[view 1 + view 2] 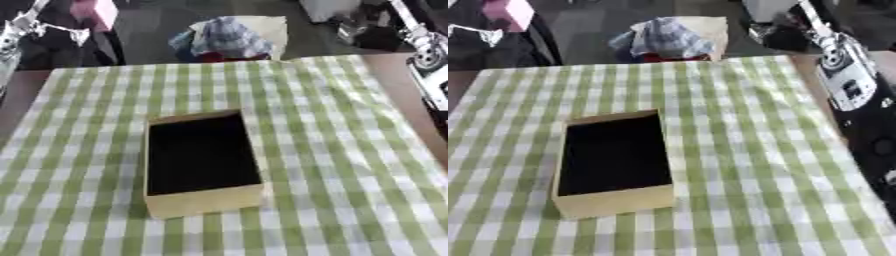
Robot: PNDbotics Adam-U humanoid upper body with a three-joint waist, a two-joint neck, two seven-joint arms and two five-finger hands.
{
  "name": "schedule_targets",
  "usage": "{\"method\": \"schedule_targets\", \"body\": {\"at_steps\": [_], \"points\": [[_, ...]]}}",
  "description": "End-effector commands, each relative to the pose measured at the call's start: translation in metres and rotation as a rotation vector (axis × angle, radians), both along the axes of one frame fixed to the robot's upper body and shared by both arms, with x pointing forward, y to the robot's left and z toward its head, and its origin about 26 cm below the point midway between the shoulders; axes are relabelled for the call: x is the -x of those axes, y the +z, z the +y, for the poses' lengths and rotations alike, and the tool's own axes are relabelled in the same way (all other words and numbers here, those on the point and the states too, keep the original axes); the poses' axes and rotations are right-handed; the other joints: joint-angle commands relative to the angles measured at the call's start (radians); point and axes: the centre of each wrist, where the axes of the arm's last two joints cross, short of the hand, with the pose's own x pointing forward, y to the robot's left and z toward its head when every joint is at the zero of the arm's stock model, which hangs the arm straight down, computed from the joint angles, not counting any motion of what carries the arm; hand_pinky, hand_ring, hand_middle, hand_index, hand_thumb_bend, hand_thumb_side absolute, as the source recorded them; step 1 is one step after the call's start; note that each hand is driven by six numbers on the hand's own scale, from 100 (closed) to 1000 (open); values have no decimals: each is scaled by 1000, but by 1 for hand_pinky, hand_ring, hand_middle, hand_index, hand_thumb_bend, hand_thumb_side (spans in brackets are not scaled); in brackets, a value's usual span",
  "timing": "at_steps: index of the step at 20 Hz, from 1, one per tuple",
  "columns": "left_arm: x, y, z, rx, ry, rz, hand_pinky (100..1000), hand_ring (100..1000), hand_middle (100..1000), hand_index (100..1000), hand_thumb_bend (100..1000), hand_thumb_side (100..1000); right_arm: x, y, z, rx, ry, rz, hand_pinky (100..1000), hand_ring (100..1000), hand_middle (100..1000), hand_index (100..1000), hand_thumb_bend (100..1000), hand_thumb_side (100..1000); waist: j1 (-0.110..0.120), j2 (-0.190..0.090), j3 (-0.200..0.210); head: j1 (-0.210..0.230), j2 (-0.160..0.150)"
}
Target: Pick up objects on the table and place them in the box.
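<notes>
The box [203, 207] sits near the middle of the desk [350, 150], a little toward the left in the left eye view, with its long sides running away from the camera and slightly askew. It is a shallow, open-topped rectangle with pale tan walls and a dark, almost black inside; nothing can be made out lying in it. It rests directly on a green-and-white checked cloth [745, 165] that covers most of the desk, leaving a brown strip of desk bare along the right edge and at the far left corner.

Beyond the far edge of the cloth stands a pale container [710, 30] holding a heap of crumpled blue-and-white material [662, 37], with a bit of red showing at its base. It is well apart from the box.

The right arm [846, 85] comes down the right side of the right eye view, black with a silver-white section, beside the desk's right edge. The state of its hand's fingers cannot be told. At the upper left corner thin pale and dark parts show, too unclear to identify.
</notes>
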Motion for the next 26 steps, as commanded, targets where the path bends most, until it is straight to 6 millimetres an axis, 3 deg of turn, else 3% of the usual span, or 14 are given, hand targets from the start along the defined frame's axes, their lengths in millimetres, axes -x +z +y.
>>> {"method": "schedule_targets", "body": {"at_steps": [1,2,3,4,6,7,15,26], "points": [[14,18,-11,-44,-103,-36,573,382,280,392,205,100,2,16,-11,-4,-21,-35,746,861,860,931,481,574,-2,-25,3,-19,14],[17,18,-15,-55,-131,-30,573,384,280,391,202,100,2,15,-11,-6,-23,-33,746,861,860,931,482,573,-2,-25,2,-24,16],[20,17,-20,-72,-161,-21,576,388,281,393,304,100,2,15,-12,-7,-25,-32,746,860,860,931,480,576,-2,-25,1,-29,18],[23,16,-25,-91,-191,-11,576,389,281,399,208,100,2,14,-12,-8,-26,-31,746,860,860,931,483,573,-2,-26,1,-32,19],[30,15,-35,-119,-242,7,576,390,280,402,250,100,2,14,-13,-10,-28,-30,746,860,860,930,484,574,-2,-27,0,-38,21],[34,15,-40,-132,-267,16,577,392,281,405,208,100,2,14,-13,-10,-29,-30,746,860,860,930,484,573,-1,-27,0,-41,22],[59,5,-79,-220,-444,127,578,398,280,415,199,100,2,11,-15,-11,-34,-24,745,860,859,930,486,573,-1,-32,1,-61,32],[54,-45,-101,-269,-536,409,574,405,289,420,182,104,2,11,-15,-12,-34,-22,745,860,859,930,489,572,-4,-25,-3,-76,33]]}}
